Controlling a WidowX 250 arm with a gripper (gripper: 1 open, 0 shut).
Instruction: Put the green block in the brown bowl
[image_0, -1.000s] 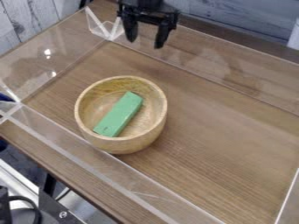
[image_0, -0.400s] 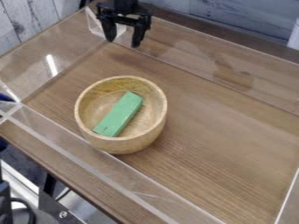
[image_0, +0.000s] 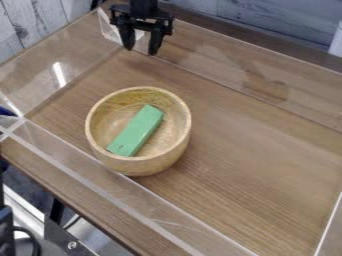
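— How do the jaws stand?

— Parted, pointing straight down, with nothing between them. The gripper (image_0: 140, 42) hangs at the far end of the wooden surface (image_0: 254, 150), near the clear wall (image_0: 60, 55) at the back left corner.

— And the green block (image_0: 135, 131)?

— It lies flat inside the brown bowl (image_0: 138, 130), slanted across the bottom, one end towards the far rim. The bowl sits on the surface well apart from the gripper, nearer to us.

— Anything touching the bowl?

— Only the surface beneath it and the block inside.
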